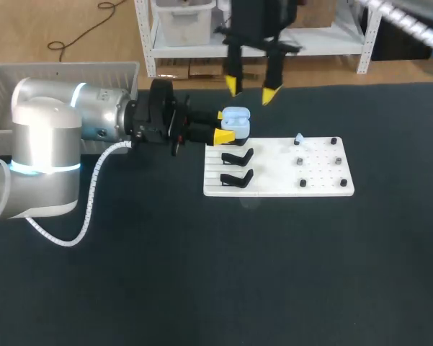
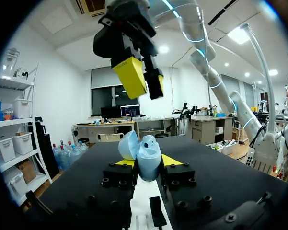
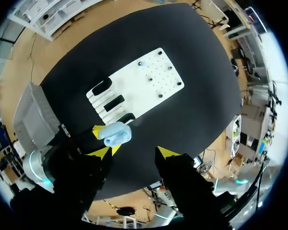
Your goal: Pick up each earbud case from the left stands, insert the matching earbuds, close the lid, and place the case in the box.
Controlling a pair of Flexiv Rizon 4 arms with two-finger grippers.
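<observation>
At your left gripper (image 1: 222, 125), fingers clamp the open earbud case (image 2: 148, 163) by its base; probably light and slick, so spare the lid (image 2: 128, 145); your right gripper (image 1: 252, 89) hangs wide.

Dots (image 1: 300, 161) on white board (image 1: 274, 187): too small to tell. Right arm (image 1: 256, 18) cut by head view's upper edge. Earbud case (image 2: 147, 152) base held between left gripper (image 2: 147, 163) fingers.

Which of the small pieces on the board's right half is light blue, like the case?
The light blue piece sits in the far row, on the case side; the other five are dark.
</observation>
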